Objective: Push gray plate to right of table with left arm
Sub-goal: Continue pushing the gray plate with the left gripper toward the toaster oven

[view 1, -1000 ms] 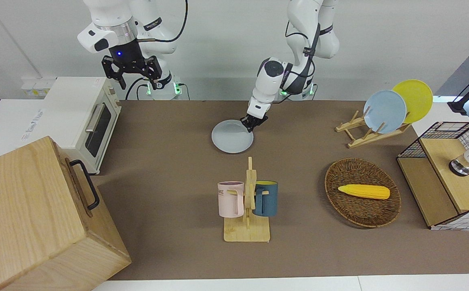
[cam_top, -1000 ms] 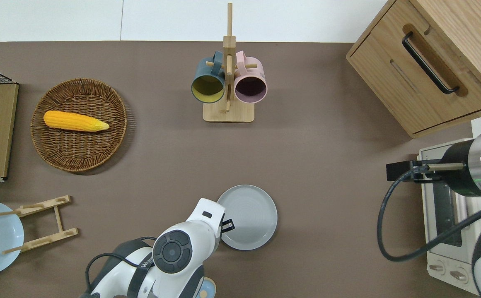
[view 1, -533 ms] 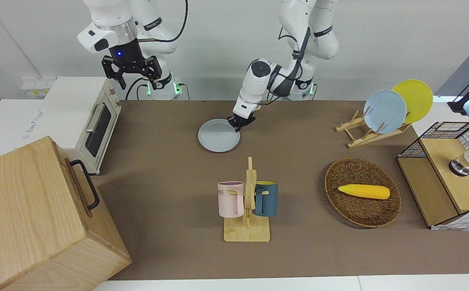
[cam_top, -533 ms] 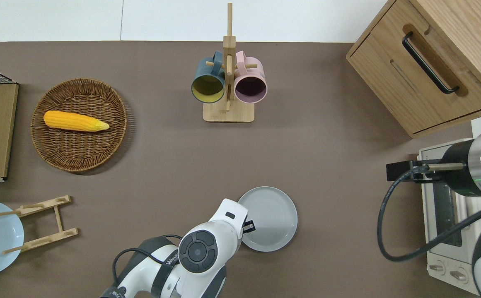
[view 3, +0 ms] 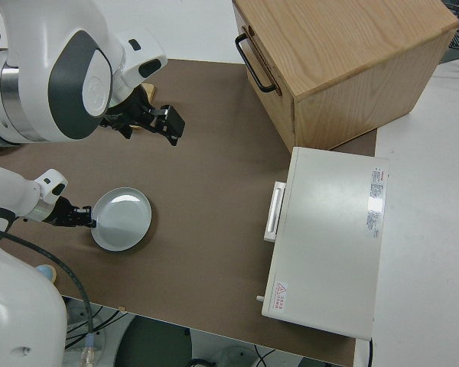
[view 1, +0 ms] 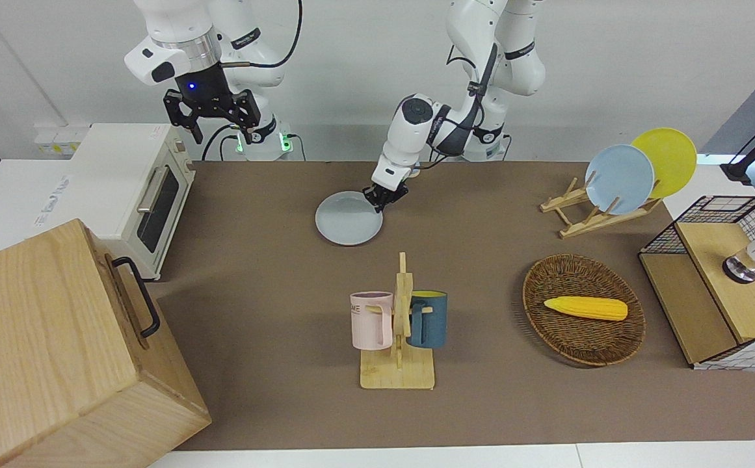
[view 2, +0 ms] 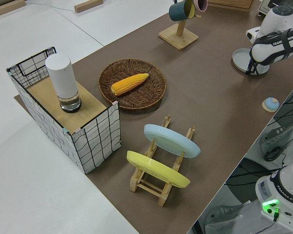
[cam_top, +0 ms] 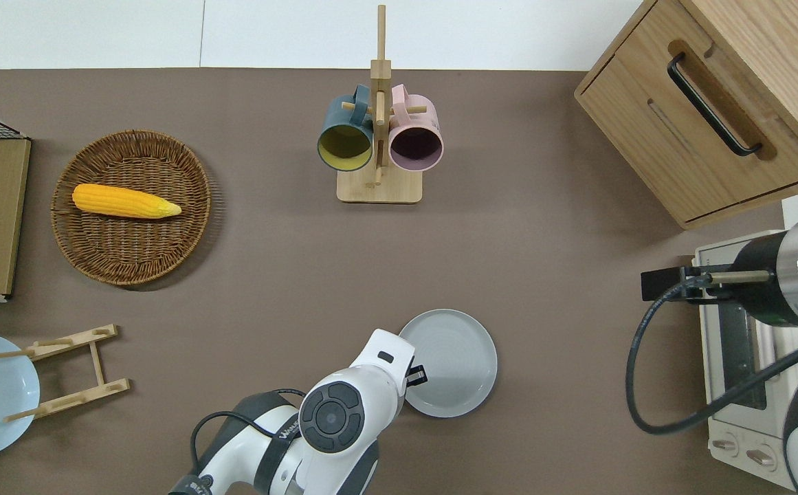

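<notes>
The gray plate (view 1: 348, 218) lies flat on the brown table (view 1: 273, 279), nearer to the robots than the mug rack. It also shows in the overhead view (cam_top: 455, 361), the left side view (view 2: 243, 58) and the right side view (view 3: 122, 218). My left gripper (view 1: 382, 199) is shut and low at the table. It touches the plate's rim on the side toward the left arm's end (cam_top: 414, 376). The right arm is parked, its gripper (view 1: 212, 123) open and empty.
A wooden mug rack (view 1: 398, 364) holds a pink and a dark blue mug. A toaster oven (view 1: 136, 188) and a wooden cabinet (view 1: 58, 351) stand at the right arm's end. A wicker basket (view 1: 579, 348) with corn, a plate rack (view 1: 585, 218) and a wire shelf (view 1: 722, 286) stand at the left arm's end.
The left gripper has slid the gray plate along the table toward the right arm's end; most of the travel came in the first half second. The right arm has not moved.
</notes>
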`<action>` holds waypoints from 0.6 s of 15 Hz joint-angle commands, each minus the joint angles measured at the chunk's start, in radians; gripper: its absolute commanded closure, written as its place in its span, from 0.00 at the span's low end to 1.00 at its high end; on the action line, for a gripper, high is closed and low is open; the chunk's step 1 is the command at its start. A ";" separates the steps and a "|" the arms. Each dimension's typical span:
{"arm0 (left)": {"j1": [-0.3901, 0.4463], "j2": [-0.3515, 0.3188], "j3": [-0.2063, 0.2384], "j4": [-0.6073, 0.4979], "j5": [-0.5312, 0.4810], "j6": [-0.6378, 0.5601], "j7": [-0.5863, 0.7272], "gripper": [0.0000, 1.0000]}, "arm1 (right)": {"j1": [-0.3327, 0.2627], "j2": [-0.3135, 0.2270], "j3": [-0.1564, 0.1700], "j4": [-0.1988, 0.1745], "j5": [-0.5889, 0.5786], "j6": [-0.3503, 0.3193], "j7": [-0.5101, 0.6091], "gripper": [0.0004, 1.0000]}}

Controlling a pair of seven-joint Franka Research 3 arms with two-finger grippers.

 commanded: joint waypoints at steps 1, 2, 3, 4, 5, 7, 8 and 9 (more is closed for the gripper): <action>-0.038 0.186 -0.016 0.115 -0.073 0.052 -0.048 0.39 | -0.025 -0.027 0.015 -0.027 0.022 -0.001 0.012 0.00; -0.030 0.178 -0.013 0.116 -0.071 0.026 -0.041 0.13 | -0.025 -0.027 0.015 -0.027 0.022 0.000 0.010 0.00; -0.019 0.162 -0.011 0.116 -0.068 0.009 -0.037 0.01 | -0.025 -0.027 0.015 -0.027 0.022 0.000 0.010 0.00; -0.015 0.157 -0.011 0.115 -0.067 0.004 -0.035 0.01 | -0.025 -0.027 0.015 -0.027 0.022 -0.001 0.010 0.00; -0.004 0.143 -0.013 0.110 -0.065 -0.007 -0.035 0.01 | -0.025 -0.027 0.015 -0.027 0.022 0.000 0.010 0.00; 0.031 0.088 -0.013 0.112 -0.061 -0.094 -0.026 0.01 | -0.025 -0.027 0.015 -0.027 0.022 0.000 0.010 0.00; 0.051 0.053 -0.010 0.113 -0.061 -0.159 0.006 0.01 | -0.025 -0.027 0.015 -0.027 0.022 0.000 0.010 0.00; 0.077 0.016 -0.003 0.115 -0.061 -0.222 0.044 0.01 | -0.025 -0.027 0.015 -0.027 0.022 0.000 0.010 0.00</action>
